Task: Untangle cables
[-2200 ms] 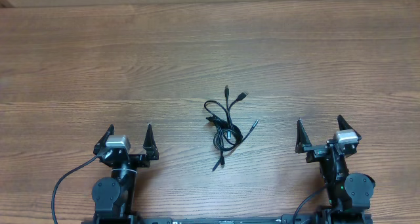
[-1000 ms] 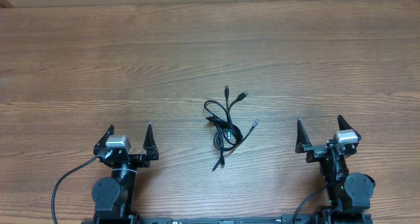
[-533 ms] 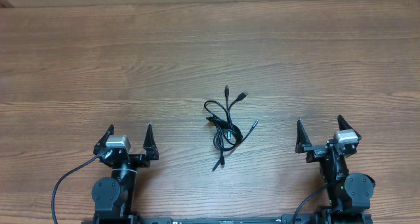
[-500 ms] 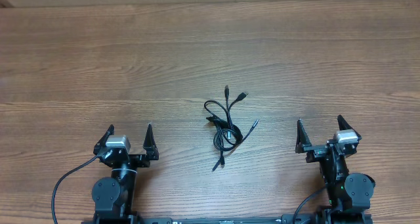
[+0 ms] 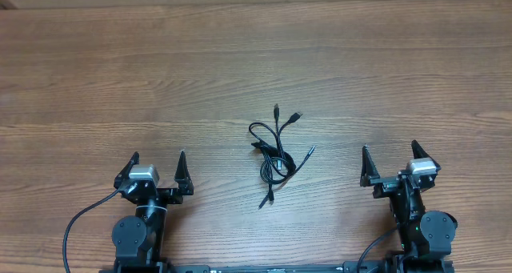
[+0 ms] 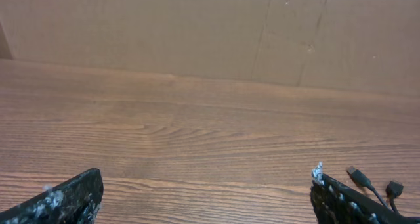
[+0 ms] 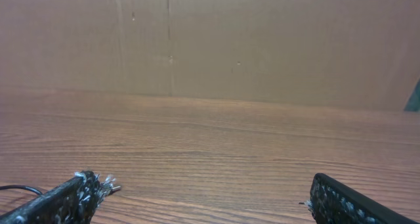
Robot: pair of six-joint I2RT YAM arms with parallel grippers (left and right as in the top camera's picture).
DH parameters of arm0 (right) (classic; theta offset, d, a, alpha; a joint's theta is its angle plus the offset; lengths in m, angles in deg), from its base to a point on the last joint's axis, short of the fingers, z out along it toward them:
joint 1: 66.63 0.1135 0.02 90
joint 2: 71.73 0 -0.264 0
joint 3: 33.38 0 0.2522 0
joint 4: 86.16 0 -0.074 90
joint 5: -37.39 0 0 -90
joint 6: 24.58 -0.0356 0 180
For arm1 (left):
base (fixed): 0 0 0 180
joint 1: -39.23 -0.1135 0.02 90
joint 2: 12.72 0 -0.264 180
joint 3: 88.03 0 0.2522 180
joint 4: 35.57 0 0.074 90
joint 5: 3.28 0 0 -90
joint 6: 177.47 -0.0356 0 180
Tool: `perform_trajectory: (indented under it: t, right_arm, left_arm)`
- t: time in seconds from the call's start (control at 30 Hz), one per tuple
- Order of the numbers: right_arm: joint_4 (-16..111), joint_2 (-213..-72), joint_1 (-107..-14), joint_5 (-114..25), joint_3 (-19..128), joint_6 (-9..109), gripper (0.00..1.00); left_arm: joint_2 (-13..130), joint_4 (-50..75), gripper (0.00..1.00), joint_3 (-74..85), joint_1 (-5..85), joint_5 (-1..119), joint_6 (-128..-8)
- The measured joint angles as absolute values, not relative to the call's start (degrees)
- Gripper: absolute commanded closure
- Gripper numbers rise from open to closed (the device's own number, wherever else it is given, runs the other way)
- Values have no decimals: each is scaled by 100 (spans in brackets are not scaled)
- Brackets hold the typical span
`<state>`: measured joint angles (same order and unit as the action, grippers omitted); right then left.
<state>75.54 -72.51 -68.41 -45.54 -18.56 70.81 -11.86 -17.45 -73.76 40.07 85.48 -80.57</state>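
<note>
The cables (image 5: 274,150) lie in one tangled bundle of thin black cords at the middle of the wooden table, plug ends sticking out at the top and bottom. My left gripper (image 5: 157,158) is open and empty at the front left, well left of the bundle. My right gripper (image 5: 390,151) is open and empty at the front right. In the left wrist view two plug ends (image 6: 374,184) show at the right edge beside my open left gripper (image 6: 205,184). In the right wrist view a thin cord (image 7: 18,188) shows at the left edge beside my open right gripper (image 7: 207,188).
The wooden table (image 5: 256,65) stretches away behind the bundle. A brown cardboard wall (image 6: 210,27) stands along its far edge. Thick black arm wiring (image 5: 76,225) loops by the left arm's base.
</note>
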Motion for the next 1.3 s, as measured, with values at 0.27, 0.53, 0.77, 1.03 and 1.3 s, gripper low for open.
perform_trajectory:
  t: [0.27,0.53,0.77,1.03,1.3]
  right_arm:
    - [7556,-7251,-6841,-4556,-1856,7081,0]
    - [7556,-7251,-6843,-4554,-1856,7083,0]
    - [7558,-7251,-6843,-4554,-1856,7081,0]
    - [7558,-7251,-6841,-4552,-1856,7081,0]
    - [7558,-7251,-6841,-4554,-1856,7081,0]
  left_arm:
    - [-1186,-1745,0,-7376,4007,8548,-8125]
    - [-1188,-1518,0,-7295,4007,8575,-8167]
    - [-1186,-676,1,-6901,4007,8599,-8337]
    - [-1186,-200,0,-6195,4007,8658,-8464]
    - [-661,285,0,-5634,4007,8658,-8497]
